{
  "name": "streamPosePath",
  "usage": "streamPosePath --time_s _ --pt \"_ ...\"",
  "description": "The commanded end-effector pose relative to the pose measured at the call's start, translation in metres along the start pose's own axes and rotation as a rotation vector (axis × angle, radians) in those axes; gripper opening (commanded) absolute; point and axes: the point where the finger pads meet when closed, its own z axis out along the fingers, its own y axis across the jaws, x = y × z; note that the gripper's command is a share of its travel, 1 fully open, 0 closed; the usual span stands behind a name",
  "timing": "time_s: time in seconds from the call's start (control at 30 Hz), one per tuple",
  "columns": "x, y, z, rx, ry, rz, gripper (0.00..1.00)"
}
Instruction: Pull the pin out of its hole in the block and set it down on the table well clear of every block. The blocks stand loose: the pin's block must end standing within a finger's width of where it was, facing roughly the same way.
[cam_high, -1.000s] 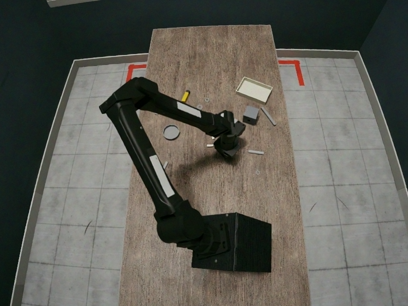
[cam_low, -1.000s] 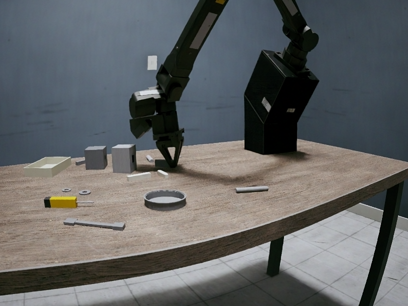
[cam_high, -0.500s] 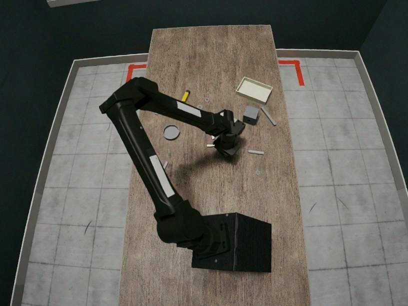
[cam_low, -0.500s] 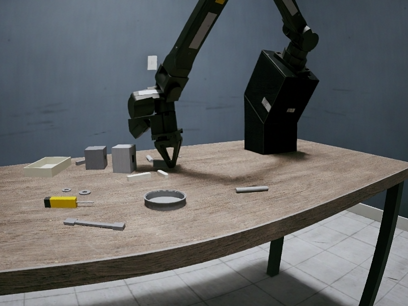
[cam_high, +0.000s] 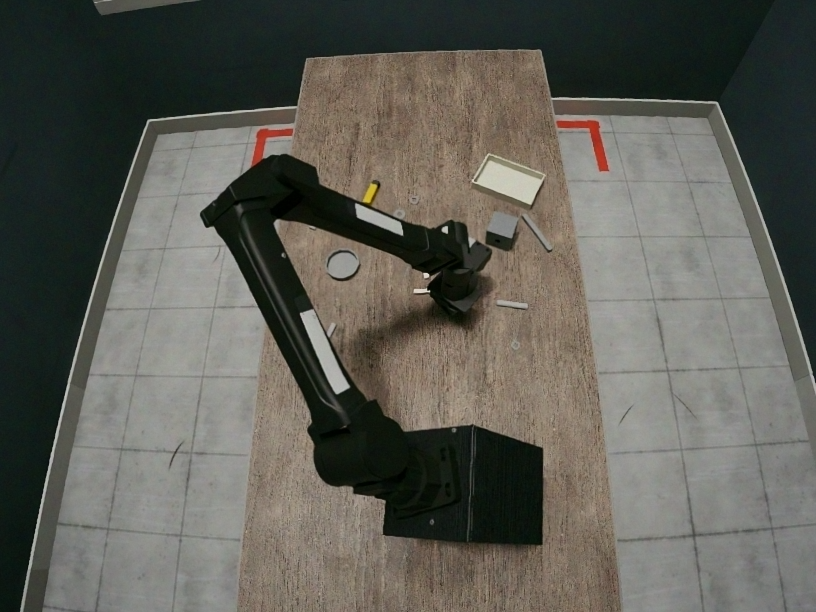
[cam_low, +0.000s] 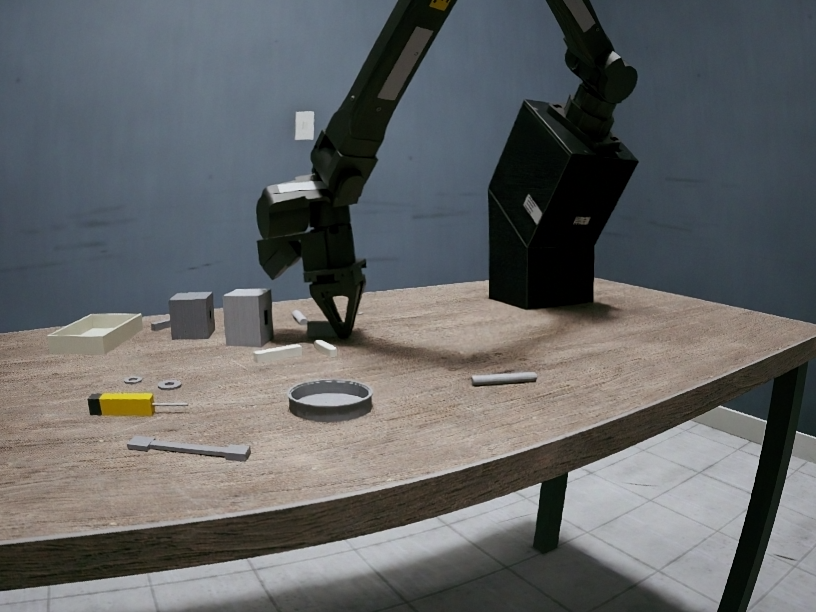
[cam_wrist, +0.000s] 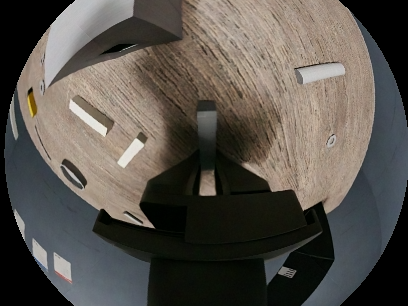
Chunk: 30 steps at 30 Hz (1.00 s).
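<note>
From where I stand, the arm reaches down over the middle of the wooden surface (cam_low: 593, 368), and its gripper (cam_low: 341, 327) points almost straight down with the fingertips close to the wood. The jaws are nearly closed and clamp a grey pin (cam_wrist: 207, 139); in the wrist view it sticks out from between the fingers toward the top of the frame, dark in the gripper's shadow. In the exterior view a short grey piece (cam_low: 320, 328) shows right at the fingertips, low against the wood; I cannot tell whether it touches the surface.

The pin's block (cam_low: 247, 316), a light grey upright box with a slot in its right face, stands to the left of the gripper in the exterior view and fills the upper left of the wrist view, its hole open and dark. It stands apart from the pin. A second, darker grey block (cam_low: 191, 314) stands just left of it, and a cream tray (cam_low: 95, 332) lies farther left.

Two short white bars (cam_low: 277, 353) lie in front of the pin's block, just left of the gripper. A grey ring-shaped dish (cam_low: 330, 399) sits nearer the front edge, a grey rod (cam_low: 504, 378) lies well to the right, and a yellow tool (cam_low: 121, 403) with two small washers (cam_low: 169, 384) beside it lies at the lower left, above a long flat grey bar (cam_low: 188, 448).
</note>
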Motion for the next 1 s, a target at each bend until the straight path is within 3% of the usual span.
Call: streamPosePath --time_s 0.0,0.97 --pt "-0.0037 0.0068 0.0037 -0.005 -0.007 -0.006 0.0" --pt "-0.0033 0.0077 0.006 -0.004 -0.005 -0.01 0.0"
